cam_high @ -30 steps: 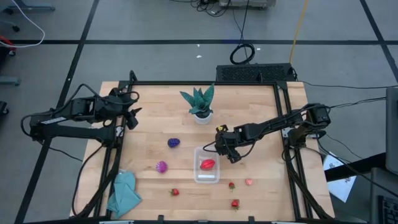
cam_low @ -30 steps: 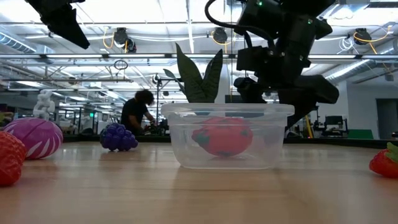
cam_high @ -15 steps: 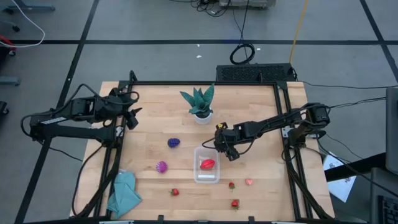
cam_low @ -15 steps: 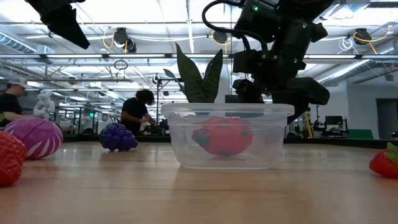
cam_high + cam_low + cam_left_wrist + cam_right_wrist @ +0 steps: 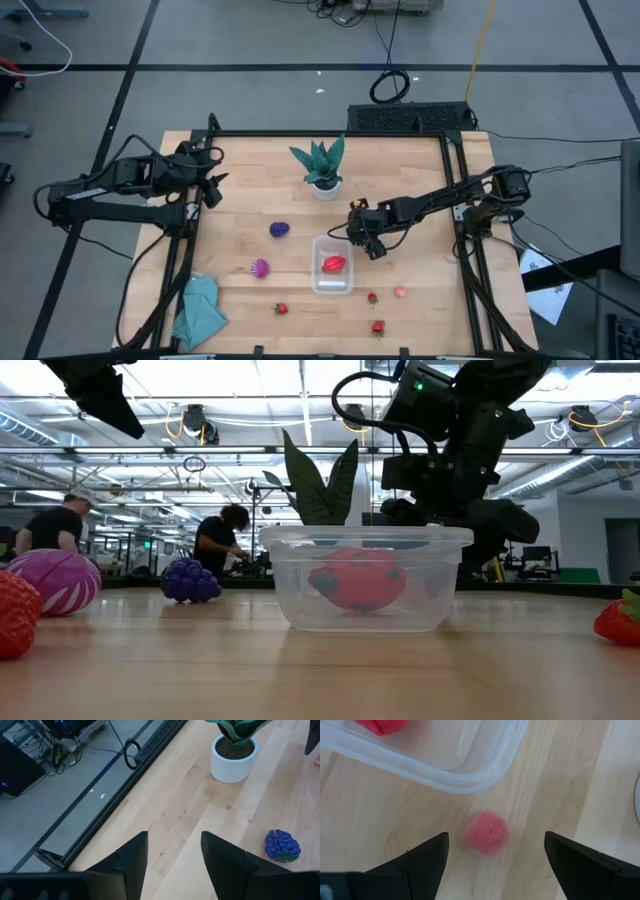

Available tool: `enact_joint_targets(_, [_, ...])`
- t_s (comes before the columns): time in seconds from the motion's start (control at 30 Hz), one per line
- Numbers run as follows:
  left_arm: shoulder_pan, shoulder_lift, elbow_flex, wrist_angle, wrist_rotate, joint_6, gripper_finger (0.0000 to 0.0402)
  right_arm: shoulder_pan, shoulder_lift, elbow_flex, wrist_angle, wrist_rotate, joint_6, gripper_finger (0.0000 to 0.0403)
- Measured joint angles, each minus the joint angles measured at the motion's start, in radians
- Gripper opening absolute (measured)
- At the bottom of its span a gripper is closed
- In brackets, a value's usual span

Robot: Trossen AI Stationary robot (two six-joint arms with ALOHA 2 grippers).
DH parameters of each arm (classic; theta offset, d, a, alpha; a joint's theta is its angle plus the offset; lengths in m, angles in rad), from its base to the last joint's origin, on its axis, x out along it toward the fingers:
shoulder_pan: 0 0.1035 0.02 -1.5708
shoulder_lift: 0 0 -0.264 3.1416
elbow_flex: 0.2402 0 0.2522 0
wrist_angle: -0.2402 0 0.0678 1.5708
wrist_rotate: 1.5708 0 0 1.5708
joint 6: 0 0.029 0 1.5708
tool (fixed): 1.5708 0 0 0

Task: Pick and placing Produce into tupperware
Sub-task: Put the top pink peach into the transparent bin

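Holding one red fruit (image 5: 333, 264), clear tupperware (image 5: 318, 281), lidless

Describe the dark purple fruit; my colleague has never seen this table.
Find the green potted plant standing on the wooden table. The dark purple fruit lies on bare wood between it and the magenta fruit, on the left arm's side of the clear container. It alone is bluish-purple and bumpy like grapes; the magenta one is striped.
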Motion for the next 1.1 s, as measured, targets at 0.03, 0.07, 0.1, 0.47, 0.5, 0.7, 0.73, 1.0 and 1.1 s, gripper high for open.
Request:
enact_joint_targets(0.03, [0.000, 0.000, 0.000, 0.000, 0.000, 0.000, 0.0186, 0.000, 0.000, 0.000, 0.001, 0.000, 0.000, 0.0318])
enact_joint_targets(0.07, [0.000, 0.000, 0.000, 0.000, 0.000, 0.000, 0.0186, 0.000, 0.000, 0.000, 0.001, 0.000, 0.000, 0.0317])
enact_joint_targets(0.1, [0.000, 0.000, 0.000, 0.000, 0.000, 0.000, 0.0186, 0.000, 0.000, 0.000, -0.001, 0.000, -0.001, 0.0317])
enact_joint_targets(0.47, [0.000, 0.000, 0.000, 0.000, 0.000, 0.000, 0.0186, 0.000, 0.000, 0.000, -0.001, 0.000, 0.022, 0.0236])
enact_joint_targets(0.5, [0.000, 0.000, 0.000, 0.000, 0.000, 0.000, 0.0186, 0.000, 0.000, 0.000, -0.001, 0.000, 0.022, 0.0227])
enact_joint_targets(0.7, [0.000, 0.000, 0.000, 0.000, 0.000, 0.000, 0.0186, 0.002, 0.000, 0.000, 0.001, 0.000, 0.026, 0.0186])
enact_joint_targets(0.73, [0.000, 0.000, 0.000, 0.000, 0.000, 0.000, 0.0186, 0.002, 0.000, 0.000, 0.001, 0.000, 0.030, 0.0180])
enact_joint_targets(1.0, [0.000, 0.000, 0.000, 0.000, 0.000, 0.000, 0.0186, 0.002, 0.000, 0.000, -0.002, 0.000, 0.053, 0.0133])
enact_joint_targets(1.1, [0.000, 0.000, 0.000, 0.000, 0.000, 0.000, 0.0186, 0.002, 0.000, 0.000, -0.002, 0.000, 0.053, 0.0116])
